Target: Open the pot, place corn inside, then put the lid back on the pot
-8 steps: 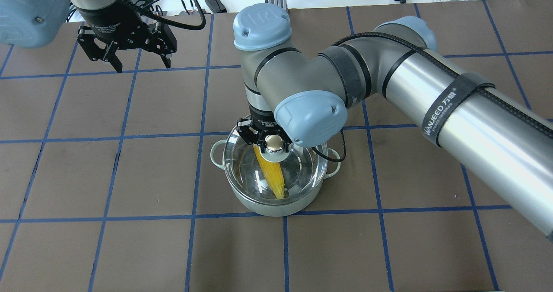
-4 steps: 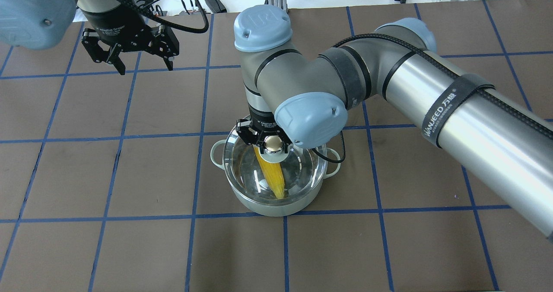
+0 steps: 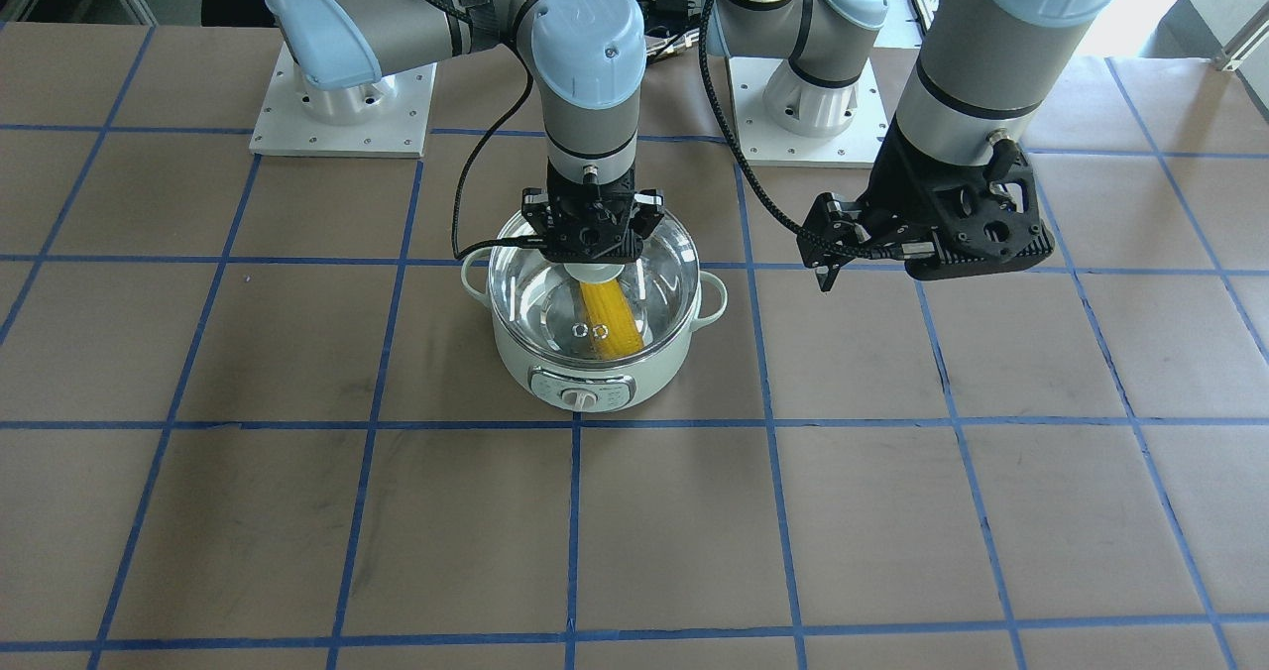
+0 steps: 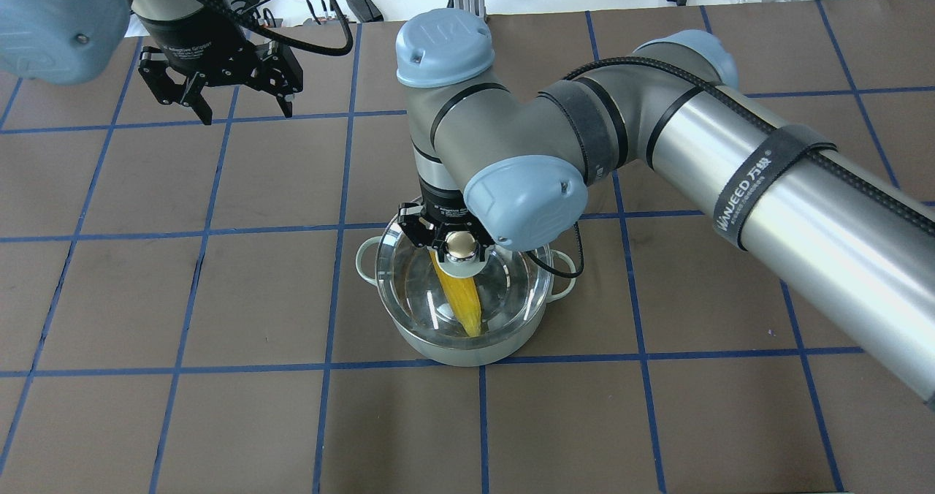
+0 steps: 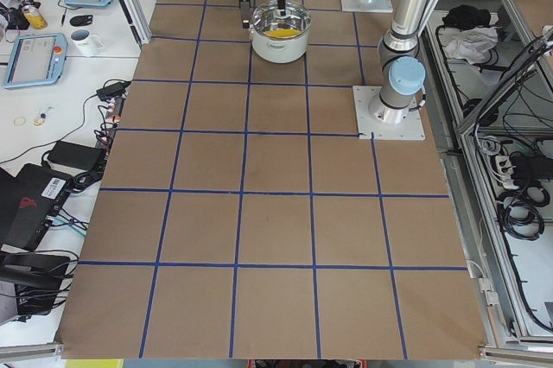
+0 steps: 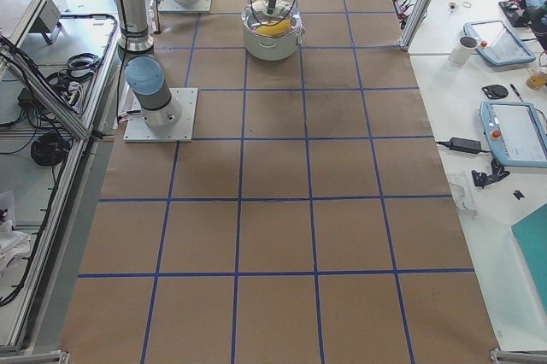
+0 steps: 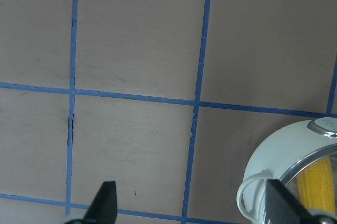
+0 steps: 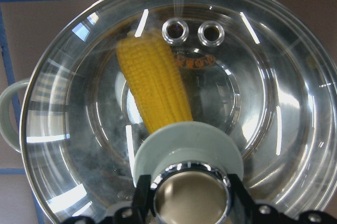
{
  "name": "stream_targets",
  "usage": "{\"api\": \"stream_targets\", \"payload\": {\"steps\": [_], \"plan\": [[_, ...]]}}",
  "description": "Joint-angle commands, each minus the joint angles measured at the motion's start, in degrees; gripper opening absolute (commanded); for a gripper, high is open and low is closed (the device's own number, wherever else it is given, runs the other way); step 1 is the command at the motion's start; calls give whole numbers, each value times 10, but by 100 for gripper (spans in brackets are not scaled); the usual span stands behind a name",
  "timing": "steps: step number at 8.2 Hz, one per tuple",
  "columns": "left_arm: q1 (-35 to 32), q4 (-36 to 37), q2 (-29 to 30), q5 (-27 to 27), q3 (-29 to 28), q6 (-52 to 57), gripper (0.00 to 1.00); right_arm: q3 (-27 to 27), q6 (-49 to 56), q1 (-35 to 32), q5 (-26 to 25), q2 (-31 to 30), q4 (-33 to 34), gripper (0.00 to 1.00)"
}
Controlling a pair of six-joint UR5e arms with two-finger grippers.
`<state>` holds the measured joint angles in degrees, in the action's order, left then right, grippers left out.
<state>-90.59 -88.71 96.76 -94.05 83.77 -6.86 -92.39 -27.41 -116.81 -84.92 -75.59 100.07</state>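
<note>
The pale green pot (image 4: pixel 438 348) stands mid-table, its dial panel showing in the front-facing view (image 3: pixel 580 392). The yellow corn (image 4: pixel 460 300) lies inside it, also seen through the glass in the right wrist view (image 8: pixel 155 87). The clear lid (image 4: pixel 511 289) covers the pot's mouth. My right gripper (image 4: pixel 453 242) points straight down and is shut on the lid's knob (image 8: pixel 189 192). My left gripper (image 4: pixel 247 114) hangs open and empty to the far left of the pot. The left wrist view shows its fingers apart (image 7: pixel 192 203), with the pot (image 7: pixel 274 155) at the lower right.
The table is brown with a blue tape grid. My right arm's forearm (image 4: pixel 803 194) spans the right half above the table. The arm base plates (image 3: pixel 342 105) sit at the robot's edge. Cables (image 4: pixel 321 12) lie beyond the far edge.
My left gripper has barely moved, still open. My right gripper, the lid and the corn have barely moved.
</note>
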Motion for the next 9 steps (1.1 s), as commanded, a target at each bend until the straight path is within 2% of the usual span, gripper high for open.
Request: {"api": "stream_targets", "payload": {"steps": [1, 2, 4, 5, 9], "plan": [[1, 0, -1, 0, 0, 0, 100, -1, 0, 0, 0, 0, 0, 33], [0, 0, -1, 0, 0, 0, 100, -1, 0, 0, 0, 1, -1, 43], [1, -1, -1, 0, 0, 0, 100, -1, 0, -1, -1, 1, 0, 87], [1, 0, -1, 0, 0, 0, 100, -1, 0, 0, -1, 1, 0, 100], [1, 0, -1, 0, -1, 0, 100, 6, 10, 9, -14, -18, 5, 100]]}}
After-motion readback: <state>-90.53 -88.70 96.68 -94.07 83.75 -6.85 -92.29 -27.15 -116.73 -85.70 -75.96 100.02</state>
